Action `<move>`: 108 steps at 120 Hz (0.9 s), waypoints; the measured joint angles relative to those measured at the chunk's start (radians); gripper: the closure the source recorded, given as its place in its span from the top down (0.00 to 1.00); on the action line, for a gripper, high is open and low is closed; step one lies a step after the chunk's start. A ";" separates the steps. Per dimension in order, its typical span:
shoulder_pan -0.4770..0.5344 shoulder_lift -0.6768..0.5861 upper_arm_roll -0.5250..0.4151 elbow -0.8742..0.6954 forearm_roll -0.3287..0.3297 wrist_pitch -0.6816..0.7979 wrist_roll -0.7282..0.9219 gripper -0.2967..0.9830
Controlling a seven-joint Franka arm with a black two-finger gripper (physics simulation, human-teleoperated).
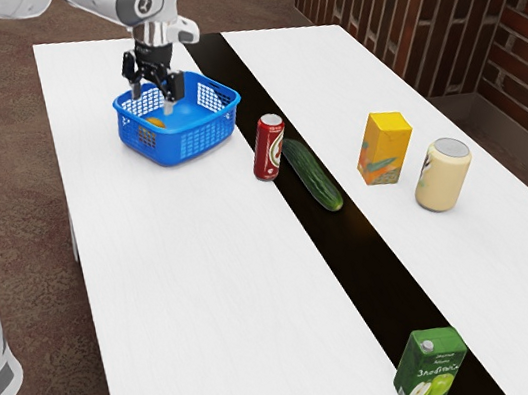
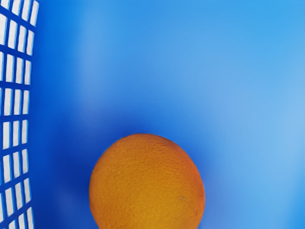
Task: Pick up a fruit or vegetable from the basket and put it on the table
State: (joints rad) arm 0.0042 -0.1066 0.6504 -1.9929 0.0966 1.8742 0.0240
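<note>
Closest to the wrist camera, the orange (image 2: 147, 186) is lying in the basket (image 1: 183, 147). Its near part is being cut off by the wrist view's edge, while the basket's wall is partly hiding it in the exterior view. Reaching into the basket, the claw (image 1: 152, 100) is holding its fingers wide apart. Blue floor is separating the orange from a slotted wall, with broader bare floor opening on its other side. The basket is standing toward the counter's (image 1: 185, 271) far end, with white surface stretching toward the exterior camera. On the basket's near right side, the red can (image 1: 269, 148) is standing beside the cucumber (image 1: 313, 176). Toward the exterior view's right, the yellow carton (image 1: 384, 147) and cream can (image 1: 443, 175) are standing upright; the green carton (image 1: 430, 365) is standing nearer that camera.
</note>
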 joint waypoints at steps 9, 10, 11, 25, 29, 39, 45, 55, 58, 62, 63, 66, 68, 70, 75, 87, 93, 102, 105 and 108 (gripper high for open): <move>0.000 -0.005 0.000 -0.016 0.000 0.008 0.000 0.77; 0.000 -0.006 0.000 -0.018 0.000 0.008 0.000 0.77; 0.000 -0.007 0.000 -0.019 0.000 0.009 0.000 0.77; 0.000 -0.017 0.000 -0.032 0.000 0.015 0.001 0.77; 0.001 -0.019 0.000 -0.036 0.000 0.017 0.001 0.77; 0.003 -0.020 0.001 -0.042 0.000 0.019 0.001 0.77; 0.004 -0.020 0.002 -0.045 0.000 0.024 0.002 0.77; 0.005 -0.019 0.003 -0.052 0.000 0.031 0.002 0.77; 0.005 -0.019 0.003 -0.053 0.000 0.033 0.002 0.77; 0.005 -0.018 0.003 -0.057 0.000 0.035 0.002 0.77; 0.005 -0.018 0.003 -0.058 0.000 0.036 0.002 0.77; 0.005 -0.017 0.003 -0.060 0.000 0.038 0.003 0.77; 0.006 -0.015 0.003 -0.061 0.000 0.039 0.003 0.77; 0.006 -0.013 0.003 -0.062 0.000 0.040 0.003 0.77; 0.005 -0.009 0.003 -0.064 0.000 0.042 0.003 0.77; 0.004 -0.001 0.003 -0.068 -0.001 0.050 0.002 0.77; 0.001 0.005 0.003 -0.073 -0.001 0.057 0.002 0.78; -0.005 0.010 0.003 -0.083 -0.002 0.068 0.002 0.79; -0.006 0.011 0.003 -0.084 -0.002 0.072 0.001 0.79; -0.006 0.013 0.002 -0.087 -0.002 0.075 0.002 0.81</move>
State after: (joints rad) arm -0.0021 -0.0940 0.6529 -2.0799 0.0948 1.9491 0.0257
